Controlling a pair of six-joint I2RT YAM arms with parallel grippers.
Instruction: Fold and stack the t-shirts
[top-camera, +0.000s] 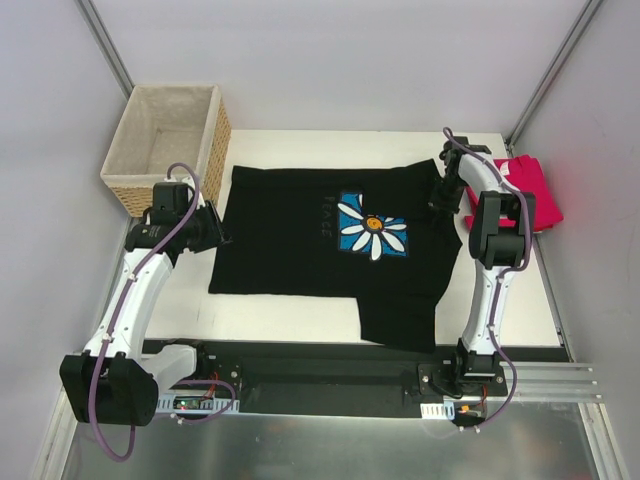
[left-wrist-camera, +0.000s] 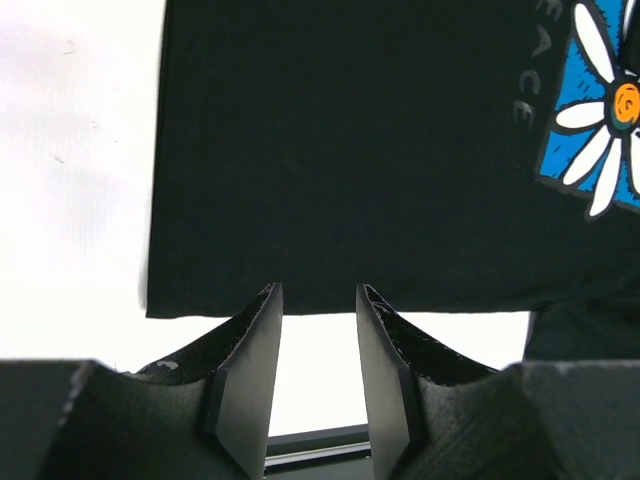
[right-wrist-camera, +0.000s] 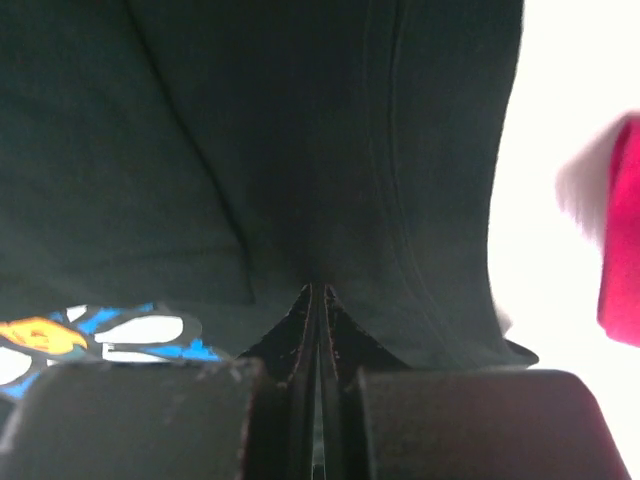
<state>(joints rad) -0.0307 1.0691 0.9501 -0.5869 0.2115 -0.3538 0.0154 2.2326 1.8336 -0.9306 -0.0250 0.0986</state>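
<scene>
Beside your right hand (right-wrist-camera: 315, 292), pinching the spread-out black shirt (top-camera: 290, 250), the red shirt (top-camera: 530, 190) looked folded. Your left hand (left-wrist-camera: 318, 295) was open.

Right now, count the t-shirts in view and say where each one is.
2. The black t-shirt lies spread over the middle of the table; the red t-shirt sits at the right edge, partly behind the right arm. The basket's floor is partly hidden.
</scene>
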